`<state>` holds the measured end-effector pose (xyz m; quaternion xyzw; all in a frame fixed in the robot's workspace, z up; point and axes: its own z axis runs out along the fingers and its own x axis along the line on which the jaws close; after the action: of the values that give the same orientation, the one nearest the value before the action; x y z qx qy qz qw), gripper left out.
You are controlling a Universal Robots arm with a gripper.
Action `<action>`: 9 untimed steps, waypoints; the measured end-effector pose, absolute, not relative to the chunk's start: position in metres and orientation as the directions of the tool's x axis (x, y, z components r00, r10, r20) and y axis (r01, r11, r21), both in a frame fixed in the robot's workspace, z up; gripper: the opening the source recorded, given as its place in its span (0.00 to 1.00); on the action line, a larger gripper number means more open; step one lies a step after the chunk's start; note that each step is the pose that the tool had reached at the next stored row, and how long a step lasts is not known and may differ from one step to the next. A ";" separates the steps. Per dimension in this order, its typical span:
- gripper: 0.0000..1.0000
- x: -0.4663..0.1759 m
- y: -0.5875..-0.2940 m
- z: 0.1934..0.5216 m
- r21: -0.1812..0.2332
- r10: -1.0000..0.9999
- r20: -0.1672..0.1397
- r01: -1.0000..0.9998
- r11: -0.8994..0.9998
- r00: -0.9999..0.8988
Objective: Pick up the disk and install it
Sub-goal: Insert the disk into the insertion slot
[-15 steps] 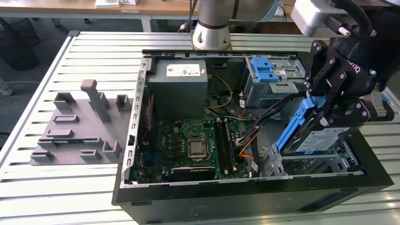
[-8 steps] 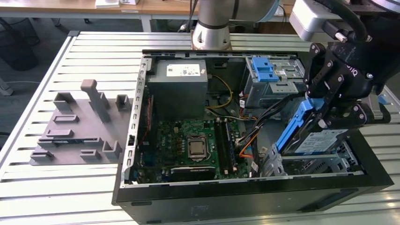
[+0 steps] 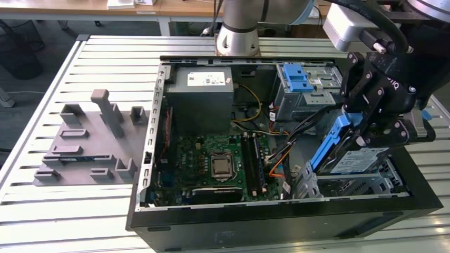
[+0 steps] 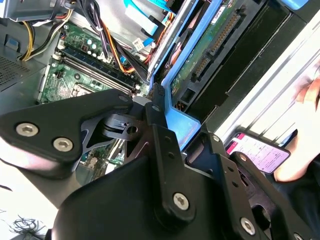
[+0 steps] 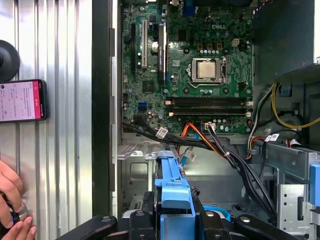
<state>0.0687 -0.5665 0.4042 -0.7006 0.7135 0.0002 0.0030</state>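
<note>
The disk [image 3: 357, 159], silver with a blue-and-white label, sits in a blue carrier bracket [image 3: 325, 146]. It is tilted steeply, its lower end over the metal drive bay [image 3: 351, 183] in the open computer case's near corner, on the exterior view's right. My black gripper [image 3: 367, 136] is shut on its upper part. The first wrist view has the bracket's blue end [image 5: 172, 186] clamped between my fingers [image 5: 145, 215]. The second wrist view shows the disk's green circuit-board underside [image 4: 212, 47] and the blue bracket [image 4: 176, 117].
Inside the black case [image 3: 267, 226] lie a green motherboard [image 3: 218, 163], a grey box with a white sticker [image 3: 202, 95], a silver cage with a blue latch [image 3: 304, 83] and loose cables [image 3: 281, 153]. A grey fixture block [image 3: 91, 142] sits beside it. A phone [image 5: 22, 100] and a hand [image 5: 12, 210] are close by.
</note>
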 end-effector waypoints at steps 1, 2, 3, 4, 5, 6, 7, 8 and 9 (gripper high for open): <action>0.36 0.069 -0.567 0.404 -0.004 -1.000 -0.005 -1.000 0.018 -0.018; 0.36 0.069 -0.567 0.404 -0.004 -1.000 -0.005 -1.000 0.018 -0.018; 0.36 0.069 -0.567 0.404 -0.004 -1.000 -0.005 -1.000 0.018 -0.018; 0.36 0.069 -0.567 0.404 -0.004 -1.000 -0.005 -1.000 0.018 -0.018; 0.36 0.069 -0.567 0.404 -0.004 -1.000 -0.005 -1.000 0.018 -0.018; 0.36 0.069 -0.567 0.403 -0.004 -1.000 -0.005 -1.000 0.018 -0.018; 0.36 0.069 -0.566 0.403 -0.004 -1.000 -0.005 -1.000 0.018 -0.018; 0.36 0.069 -0.567 0.402 -0.004 -1.000 -0.005 -1.000 0.018 -0.018; 0.36 0.069 -0.567 0.402 -0.004 -1.000 -0.005 -1.000 0.018 -0.018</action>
<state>0.0687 -0.5665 0.4018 -0.7006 0.7135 0.0002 0.0031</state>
